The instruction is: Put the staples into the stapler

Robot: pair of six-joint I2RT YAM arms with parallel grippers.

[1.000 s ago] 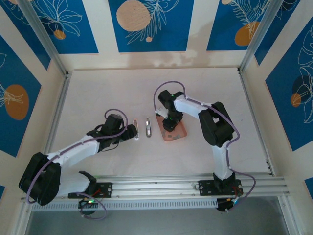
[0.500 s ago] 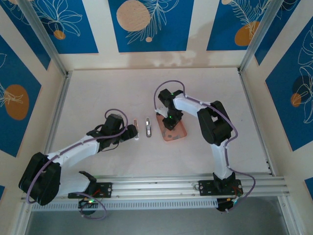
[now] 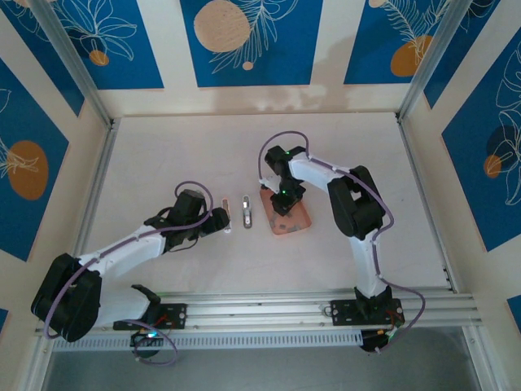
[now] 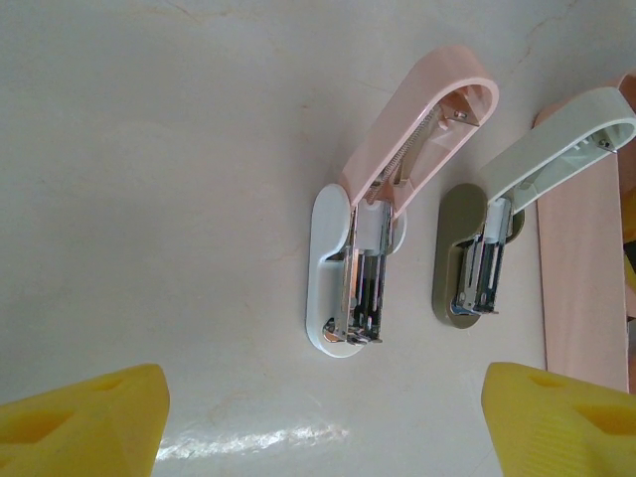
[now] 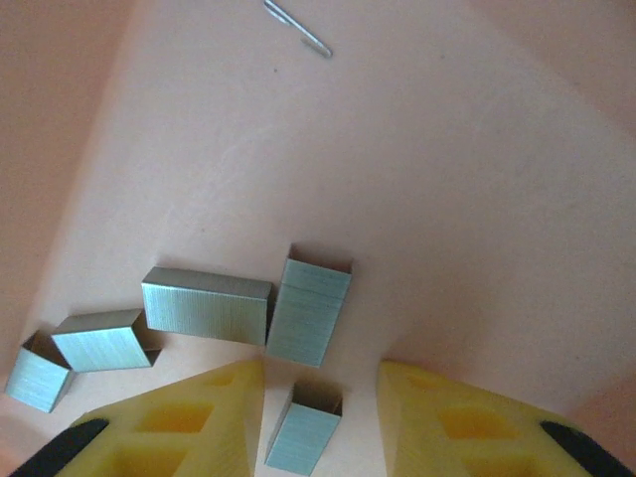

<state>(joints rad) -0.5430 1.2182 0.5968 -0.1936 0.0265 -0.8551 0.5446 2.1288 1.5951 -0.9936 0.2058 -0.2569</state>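
my right gripper [image 5: 320,422] sits low in the tray [image 5: 447,179], jaws half-closed astride one strip [image 5: 303,437] of the staples [image 5: 207,305] — a gap shows on one side, so nothing is gripped yet. closing off-centre could shove that strip askew or snap it, and the one just above it could get caught too. my left gripper [image 4: 320,417] hangs wide open before the pink stapler [image 4: 363,248], which lies flipped open.

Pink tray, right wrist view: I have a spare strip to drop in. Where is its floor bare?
Bare: the broad middle and right of the tray floor, between the loose staple at the top and the staple strips below. Crowded: lower left, where five strips cluster, one lying between the fingers of the right pincer.
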